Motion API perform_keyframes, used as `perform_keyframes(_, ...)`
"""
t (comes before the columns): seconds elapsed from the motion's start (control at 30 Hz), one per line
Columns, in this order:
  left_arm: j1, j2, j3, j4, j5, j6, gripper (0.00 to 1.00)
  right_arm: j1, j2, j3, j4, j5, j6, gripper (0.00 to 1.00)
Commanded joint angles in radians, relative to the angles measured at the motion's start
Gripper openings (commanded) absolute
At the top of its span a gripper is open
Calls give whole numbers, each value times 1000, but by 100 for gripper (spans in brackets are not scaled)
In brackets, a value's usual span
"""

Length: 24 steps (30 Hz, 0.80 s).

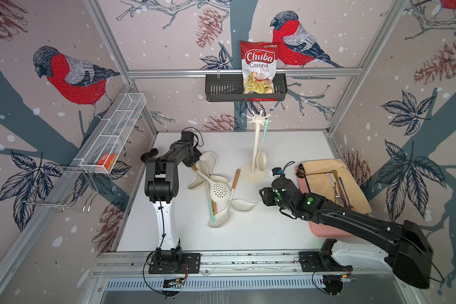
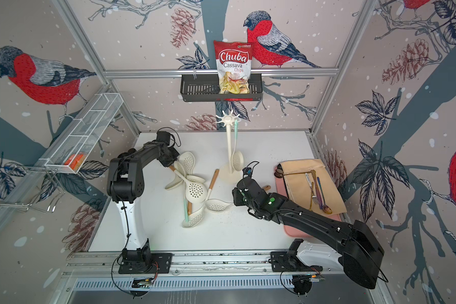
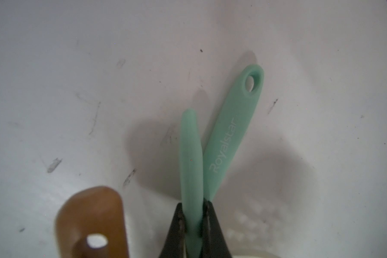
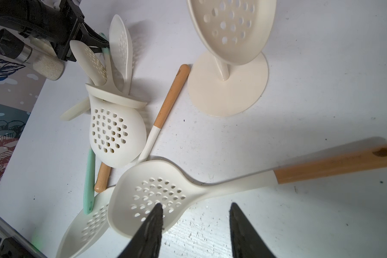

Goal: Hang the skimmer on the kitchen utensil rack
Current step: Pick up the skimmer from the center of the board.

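Observation:
Several cream skimmers point(image 1: 217, 189) lie in a heap in the middle of the white table. My left gripper point(image 1: 194, 161) reaches into the far left of the heap. In the left wrist view it point(image 3: 193, 212) is shut on the mint-green handle point(image 3: 189, 156) of one skimmer. A second green handle point(image 3: 232, 125) lies beside it. The cream utensil rack point(image 1: 256, 142) stands behind the heap, with one skimmer point(image 1: 261, 159) hanging from it. My right gripper point(image 4: 196, 205) is open, well above the table, near a wood-handled skimmer point(image 4: 148, 196).
On the back wall a black basket point(image 1: 221, 89) holds a chips bag point(image 1: 258, 68). A white mesh shelf point(image 1: 116, 131) runs along the left wall. At the right a pink tray point(image 1: 324, 229) carries a beige cloth point(image 1: 324, 168) and cutlery. A glass shaker point(image 4: 43, 64) stands to the left of my left gripper.

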Motion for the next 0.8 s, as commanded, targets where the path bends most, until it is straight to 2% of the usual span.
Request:
perform_keyframes(0.0,5,7,20,36,47,110,0,-6,-16,-8,-18,19,12,48)
perform_keyframes(0.17,5,-55,17,129,135,144,0,-9,-34,-16,-21,34,21,48)
perform_keyframes(0.33,4,-184,-61,272,220,185,0,-9,-86,-31,-12,84,23,48)
perform_keyframes(0.5,4,-315,-155,452,355,234,0,-22,-168,-59,23,118,5,50)
perform_keyframes(0.6,5,-391,-228,582,439,240,0,-42,-229,-86,50,130,1,56)
perform_keyframes(0.67,4,-433,-261,654,510,234,0,-61,-282,-114,96,120,-8,65)
perform_keyframes(0.77,4,-519,-334,765,596,209,0,-112,-348,-141,177,9,-48,74)
